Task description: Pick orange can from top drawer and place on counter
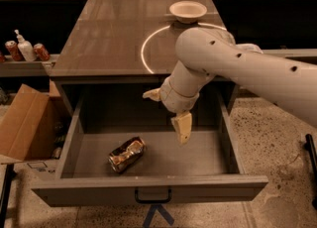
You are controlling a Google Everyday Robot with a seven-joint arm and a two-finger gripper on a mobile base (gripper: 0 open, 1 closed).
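Note:
The orange can, dented and shiny, lies on its side on the floor of the open top drawer, left of centre. My gripper hangs over the drawer's middle, above and to the right of the can and apart from it. It is open and empty: one finger points down into the drawer, the other sticks out to the left. The counter with its white ring lies behind the drawer. My arm crosses the counter's right part.
A white bowl sits at the counter's back right. A narrow shelf at the left holds two red cans and a white bottle. A cardboard box stands on the floor left of the drawer. A small dark handle is on the drawer front.

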